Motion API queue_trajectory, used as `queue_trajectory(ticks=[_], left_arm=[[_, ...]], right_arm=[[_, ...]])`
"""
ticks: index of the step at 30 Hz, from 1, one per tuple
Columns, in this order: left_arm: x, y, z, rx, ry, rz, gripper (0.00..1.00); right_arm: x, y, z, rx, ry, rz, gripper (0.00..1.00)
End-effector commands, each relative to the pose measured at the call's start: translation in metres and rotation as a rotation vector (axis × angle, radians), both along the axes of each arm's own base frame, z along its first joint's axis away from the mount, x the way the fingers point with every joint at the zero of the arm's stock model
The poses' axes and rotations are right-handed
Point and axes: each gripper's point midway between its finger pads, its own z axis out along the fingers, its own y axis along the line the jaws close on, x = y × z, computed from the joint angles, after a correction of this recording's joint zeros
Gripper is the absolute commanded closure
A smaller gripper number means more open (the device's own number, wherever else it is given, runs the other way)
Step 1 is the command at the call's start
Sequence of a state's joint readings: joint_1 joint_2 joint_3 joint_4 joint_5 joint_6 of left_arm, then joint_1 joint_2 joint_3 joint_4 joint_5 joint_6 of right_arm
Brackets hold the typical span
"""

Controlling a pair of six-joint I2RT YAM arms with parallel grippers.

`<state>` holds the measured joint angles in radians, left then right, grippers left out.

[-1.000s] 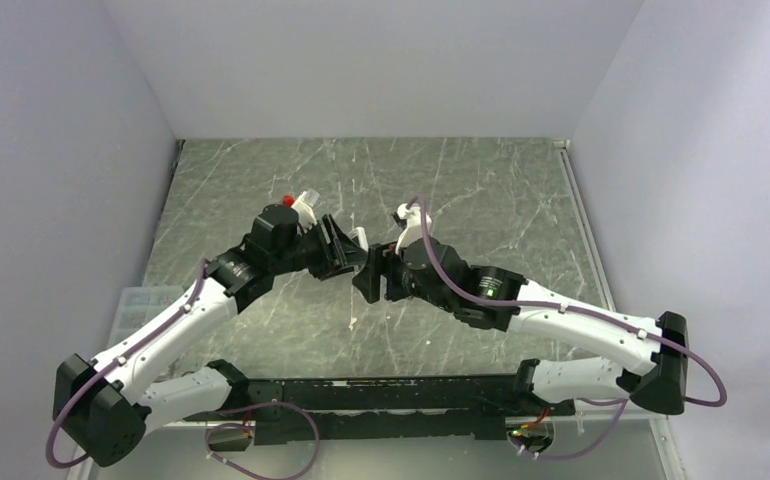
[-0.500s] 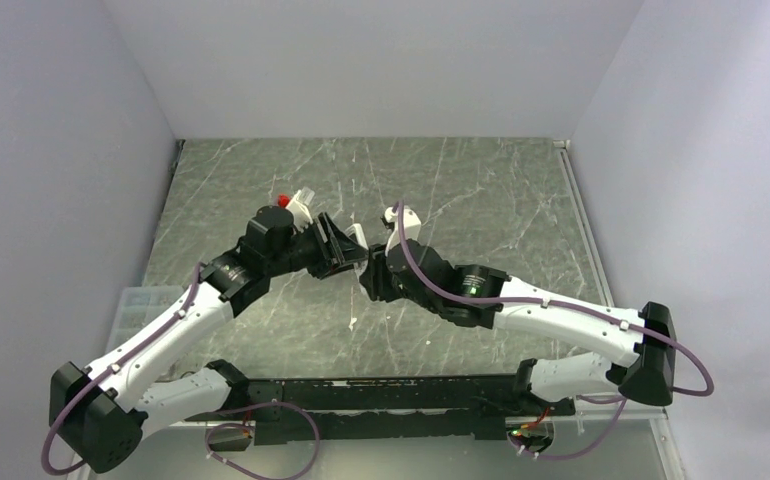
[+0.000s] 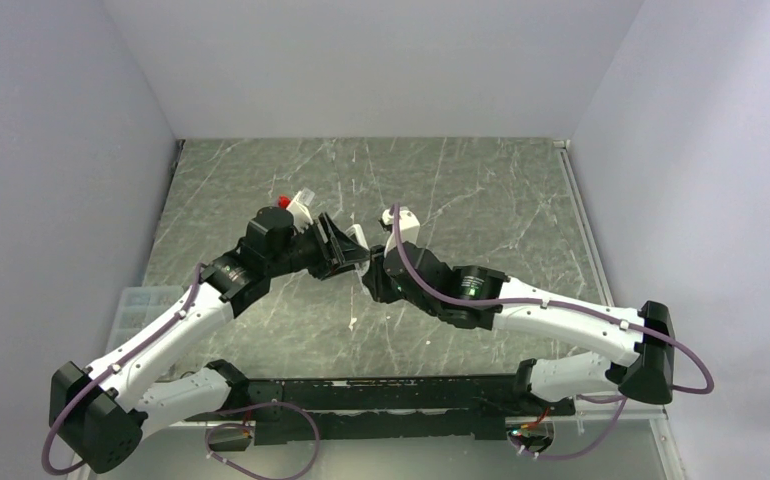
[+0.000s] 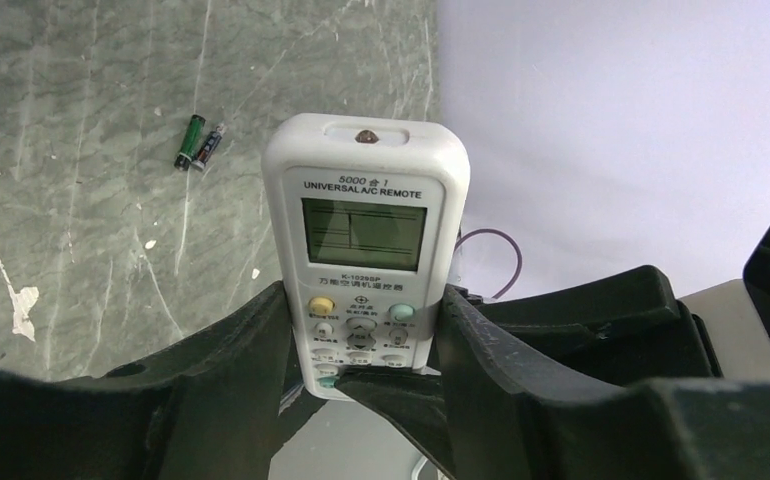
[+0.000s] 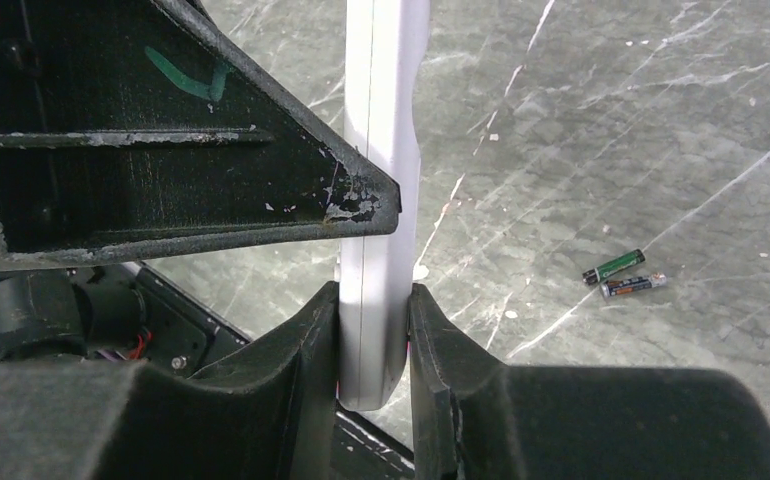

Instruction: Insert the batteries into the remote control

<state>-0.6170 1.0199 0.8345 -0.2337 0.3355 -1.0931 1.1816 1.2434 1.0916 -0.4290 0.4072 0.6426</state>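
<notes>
Two grippers on the remote control [image 4: 365,250]: we've got the left gripper [image 4: 363,300] pinching its sides, the right gripper [image 5: 373,300] seemingly clamped across its thickness. Both batteries [image 5: 623,276] lie together on the table [image 4: 81,250], well off.

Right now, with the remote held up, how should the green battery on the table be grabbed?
Probably from straight above, pinching the green battery across its middle: it lies flat on the table, thin and round. The other battery lies close alongside, so the pinch must fit that narrow gap.
</notes>
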Motion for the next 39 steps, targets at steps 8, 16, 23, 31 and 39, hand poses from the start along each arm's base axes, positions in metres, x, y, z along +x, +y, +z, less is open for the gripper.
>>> queue_trajectory(ticks=[8, 16, 23, 31, 39], left_arm=[[-0.009, 0.009, 0.018, 0.051, -0.029, -0.017, 0.03], [-0.015, 0.009, 0.034, 0.056, -0.044, -0.05, 0.01], [-0.023, 0.012, 0.056, 0.079, -0.042, -0.103, 0.01], [-0.039, 0.011, 0.062, 0.046, 0.044, -0.184, 0.03], [-0.047, 0.003, 0.065, -0.022, 0.089, -0.254, 0.06]], right_arm=[[0.01, -0.033, 0.02, -0.154, -0.15, -0.001, 1.0], [0.0, -0.051, 0.01, -0.35, -0.296, 0.068, 1.0], [-0.008, -0.07, 0.012, -0.549, -0.497, 0.085, 1.0], [-0.011, -0.086, 0.026, -0.677, -0.732, 0.093, 1.0], [-0.022, -0.075, 0.044, -0.664, -0.946, 0.205, 1.0]])
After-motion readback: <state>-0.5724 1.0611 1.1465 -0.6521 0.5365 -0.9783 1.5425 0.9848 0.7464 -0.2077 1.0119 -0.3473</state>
